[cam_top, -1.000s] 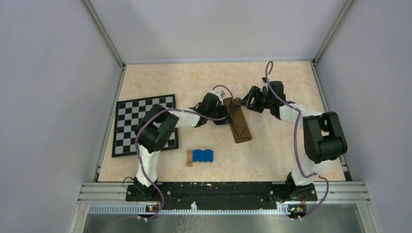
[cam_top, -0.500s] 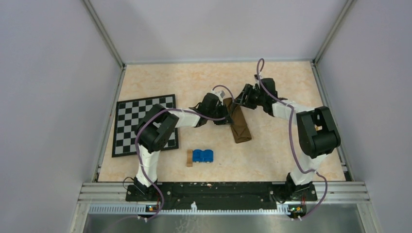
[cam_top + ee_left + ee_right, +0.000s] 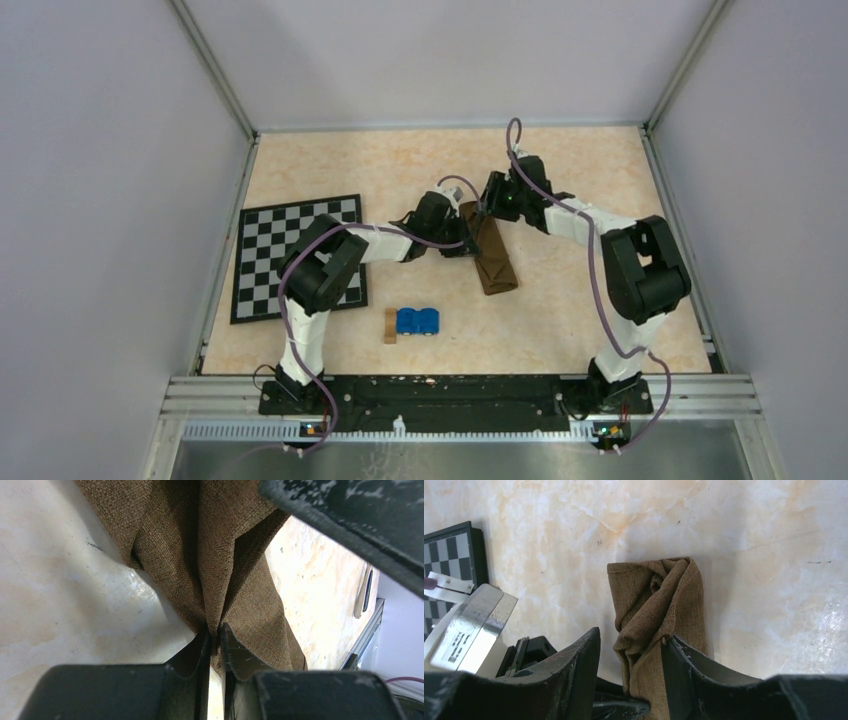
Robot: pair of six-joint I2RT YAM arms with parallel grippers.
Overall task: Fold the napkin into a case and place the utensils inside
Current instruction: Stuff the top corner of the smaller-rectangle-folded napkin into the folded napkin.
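- Pinching a raised ridge of brown cloth, the left gripper (image 3: 214,630) has its jaws drawn almost together, with the fabric clamped between the two tips.
- The right gripper (image 3: 631,647) stands partly open, its jaws astride the crumpled far end of the same cloth. One jaw seems to brush the fabric and the other is clear of it, so it grips nothing.
- The case (image 3: 494,258) lies near the middle of the table (image 3: 580,300) as a long narrow folded strip, with the right gripper at its far end and the left about halfway along it.
- That far end looks bunched and twisted rather than flat. The folding therefore seems largely done, though the opening probably needs tidying.
- Nearer the arm bases, well apart from the strip, a blue object (image 3: 417,320) sits just beside a small wooden block (image 3: 390,325).
- A checkered mat (image 3: 262,260) lies to the left.
- Utensils can be made out on the table at the right edge of the left wrist view, so placing them inside appears to be what is left.
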